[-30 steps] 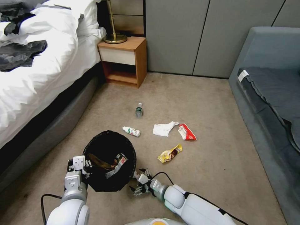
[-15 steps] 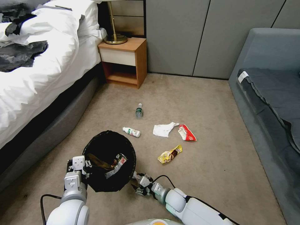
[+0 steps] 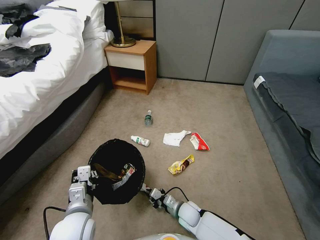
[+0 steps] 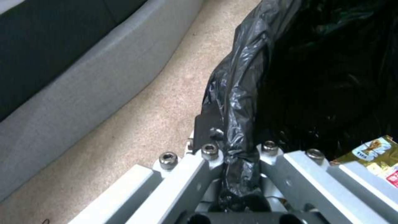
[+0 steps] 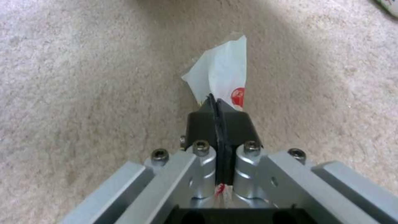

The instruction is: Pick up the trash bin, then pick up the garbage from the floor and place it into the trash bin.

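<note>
Beige carpet (image 3: 216, 110), white bed (image 3: 40, 83), wooden nightstand (image 3: 133, 63), grey sofa (image 3: 286, 100), grey wall panels (image 3: 206, 36)

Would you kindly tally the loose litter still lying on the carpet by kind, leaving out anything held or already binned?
Plastic bottles: 2, a clear one and a white one.
Tissue paper: 1.
Snack wrappers: 2, one red, one yellow.
Total: 5.

No legible text on any item.
</note>
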Motion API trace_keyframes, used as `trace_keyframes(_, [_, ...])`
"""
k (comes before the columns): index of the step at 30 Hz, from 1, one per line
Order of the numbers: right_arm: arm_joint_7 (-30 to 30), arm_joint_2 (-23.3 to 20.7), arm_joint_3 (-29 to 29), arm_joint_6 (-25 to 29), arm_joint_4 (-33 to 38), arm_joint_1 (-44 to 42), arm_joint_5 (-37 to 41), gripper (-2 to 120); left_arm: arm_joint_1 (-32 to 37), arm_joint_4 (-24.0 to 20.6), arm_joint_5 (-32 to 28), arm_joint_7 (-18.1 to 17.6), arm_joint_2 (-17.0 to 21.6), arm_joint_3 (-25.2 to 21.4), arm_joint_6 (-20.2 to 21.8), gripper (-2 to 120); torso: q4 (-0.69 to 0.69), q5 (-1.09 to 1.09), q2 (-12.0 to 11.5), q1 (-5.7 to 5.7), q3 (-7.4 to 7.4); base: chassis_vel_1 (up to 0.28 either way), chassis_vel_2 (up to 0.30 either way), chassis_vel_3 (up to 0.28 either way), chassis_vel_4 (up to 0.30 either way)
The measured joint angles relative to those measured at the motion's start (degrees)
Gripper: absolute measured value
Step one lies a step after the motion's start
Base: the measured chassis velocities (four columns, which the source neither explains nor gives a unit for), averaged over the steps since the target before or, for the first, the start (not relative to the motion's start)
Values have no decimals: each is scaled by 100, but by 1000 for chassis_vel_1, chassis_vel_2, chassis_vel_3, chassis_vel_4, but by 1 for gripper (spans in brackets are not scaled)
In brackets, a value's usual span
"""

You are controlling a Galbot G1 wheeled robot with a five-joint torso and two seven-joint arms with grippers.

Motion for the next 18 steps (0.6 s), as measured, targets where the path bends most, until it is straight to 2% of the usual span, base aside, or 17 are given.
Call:
trace_keyframes(8, [0,-53,49,54,0,-44,-7,0,-9,1,-9,0,9,1,0,0,0,1,0,0,0,0,0,0,0])
trace_keyframes(11, [0,-91,66,64,23,-63,-16,0,-13,3,-9,-1,12,5,0,0,-4,0,-1,0,1,0,0,0,0])
trace_keyframes(16, [18,-213,182,101,239,-141,-18,0,-12,14,-15,0,32,10,1,0,-6,4,-2,0,2,0,0,0,0])
trace_keyframes(18, [59,-329,249,104,495,-206,15,0,-12,24,-20,0,46,11,1,0,-8,12,-2,0,3,0,0,0,0])
